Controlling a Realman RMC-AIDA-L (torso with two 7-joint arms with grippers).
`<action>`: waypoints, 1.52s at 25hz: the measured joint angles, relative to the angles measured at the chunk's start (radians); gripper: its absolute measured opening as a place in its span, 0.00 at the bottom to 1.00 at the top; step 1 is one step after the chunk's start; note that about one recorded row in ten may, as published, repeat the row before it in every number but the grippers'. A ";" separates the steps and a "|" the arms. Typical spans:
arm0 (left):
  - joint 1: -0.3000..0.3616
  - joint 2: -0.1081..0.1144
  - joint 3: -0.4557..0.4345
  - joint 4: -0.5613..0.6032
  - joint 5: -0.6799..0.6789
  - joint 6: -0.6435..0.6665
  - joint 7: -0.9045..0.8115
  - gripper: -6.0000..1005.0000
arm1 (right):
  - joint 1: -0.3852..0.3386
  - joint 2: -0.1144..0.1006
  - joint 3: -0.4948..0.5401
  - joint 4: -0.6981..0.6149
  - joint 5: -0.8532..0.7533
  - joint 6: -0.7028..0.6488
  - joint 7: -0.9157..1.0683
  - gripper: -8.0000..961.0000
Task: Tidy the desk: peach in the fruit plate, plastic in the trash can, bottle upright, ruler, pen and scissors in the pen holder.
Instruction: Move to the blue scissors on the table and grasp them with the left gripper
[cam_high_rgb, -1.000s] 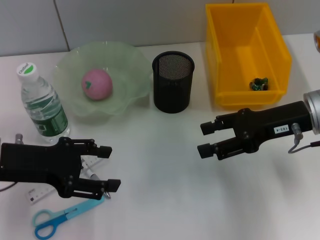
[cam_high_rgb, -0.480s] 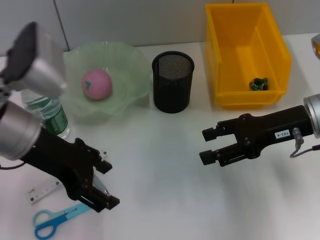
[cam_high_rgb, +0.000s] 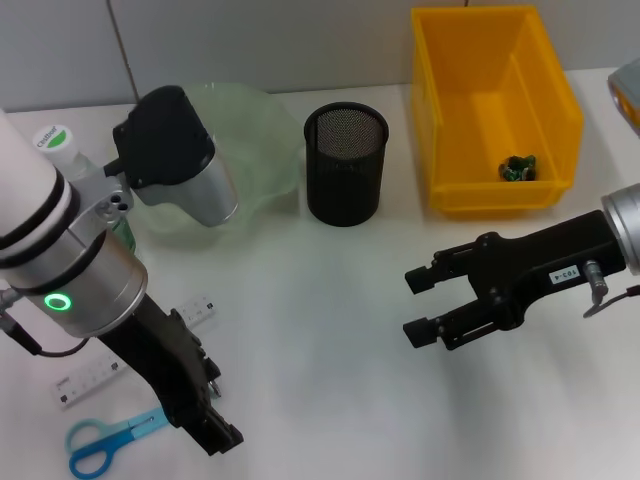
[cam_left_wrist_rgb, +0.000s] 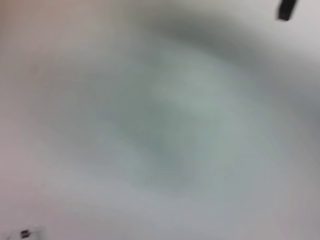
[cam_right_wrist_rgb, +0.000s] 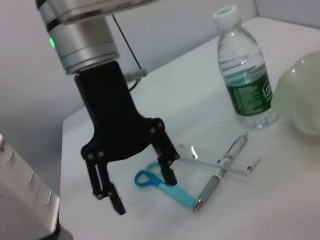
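Two black spread fingers (cam_right_wrist_rgb: 167, 172) above blue-handled scissors (cam_right_wrist_rgb: 165, 185).

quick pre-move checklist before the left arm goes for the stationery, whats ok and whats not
1. Left gripper open, pointing down over the desk: ok.
2. Scissors, ruler and pen lying flat, not in the pen holder: not ok.
3. Pen lies across the ruler, so a clean single grasp: cannot tell.
4. Bottle upright: ok.
5. Peach in the fruit plate: cannot tell, the left arm hides it.
6. Right gripper open, holding nothing, away from the left side: ok.
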 joint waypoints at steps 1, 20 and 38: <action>-0.001 0.000 0.006 -0.013 0.007 -0.013 -0.008 0.81 | 0.006 0.002 0.000 -0.001 -0.014 0.003 -0.007 0.85; 0.007 0.000 0.081 -0.102 0.126 -0.136 0.021 0.81 | 0.015 0.010 0.011 -0.011 -0.027 0.025 -0.036 0.85; 0.003 0.000 0.117 -0.147 0.162 -0.160 0.044 0.70 | 0.016 0.013 0.011 -0.008 -0.027 0.037 -0.049 0.85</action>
